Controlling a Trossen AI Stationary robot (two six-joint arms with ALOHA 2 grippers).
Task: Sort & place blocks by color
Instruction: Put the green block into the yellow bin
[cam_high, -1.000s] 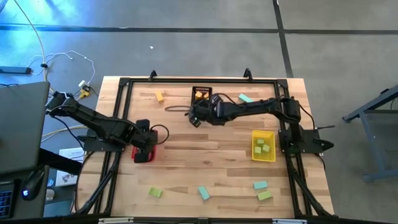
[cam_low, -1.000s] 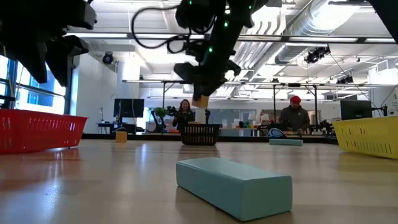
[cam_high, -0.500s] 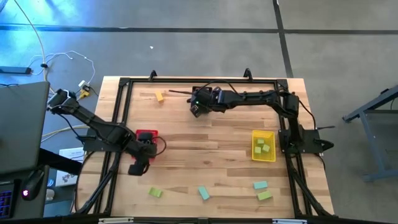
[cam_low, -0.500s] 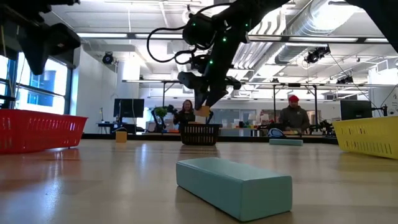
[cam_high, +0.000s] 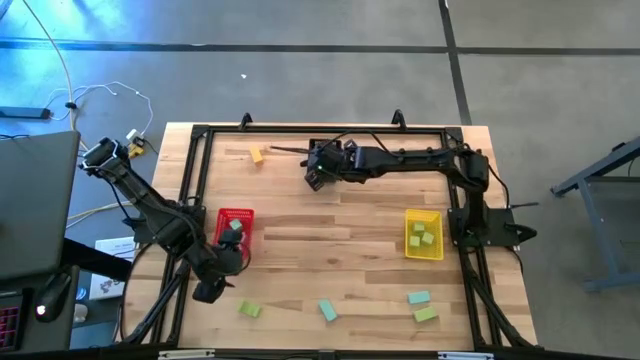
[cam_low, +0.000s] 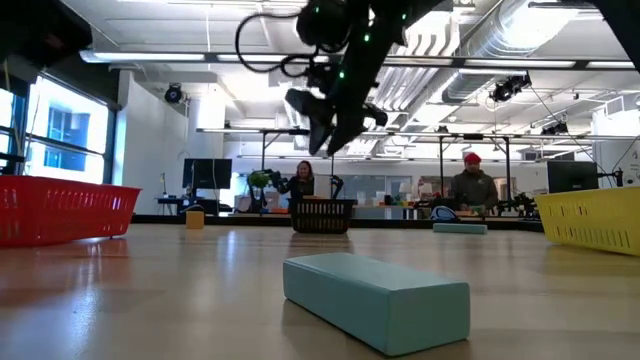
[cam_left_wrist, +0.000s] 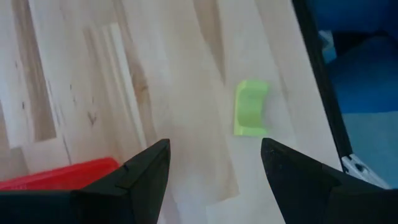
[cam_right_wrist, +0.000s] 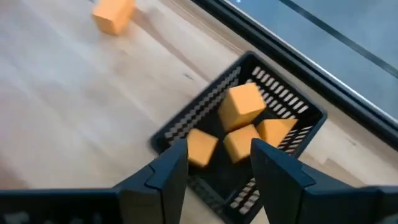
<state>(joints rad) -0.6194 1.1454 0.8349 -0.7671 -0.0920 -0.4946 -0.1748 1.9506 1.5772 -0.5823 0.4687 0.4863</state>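
My right gripper (cam_high: 317, 170) hangs open above the black mesh basket (cam_right_wrist: 249, 134), which holds several orange blocks (cam_right_wrist: 241, 104). The low view shows that gripper (cam_low: 330, 128) well above the basket (cam_low: 322, 214). One more orange block (cam_high: 256, 155) lies on the table near the far edge. My left gripper (cam_high: 210, 291) is open near the table's near-left corner, beside the red basket (cam_high: 236, 226). A light green block (cam_left_wrist: 250, 109) lies flat on the wood just beyond its fingers. A teal bar (cam_low: 377, 300) rests on the table near the near edge.
The yellow basket (cam_high: 423, 233) on the right holds light green blocks. A light green block (cam_high: 249, 310), a teal block (cam_high: 327, 310) and a teal and green pair (cam_high: 420, 305) lie along the near edge. People sit in the room beyond the table.
My right gripper moved toward the far edge, over the black basket. The orange block it carried is gone from its fingers and lies in the basket. My left gripper swung from over the red basket toward the near edge, out to the light green block.
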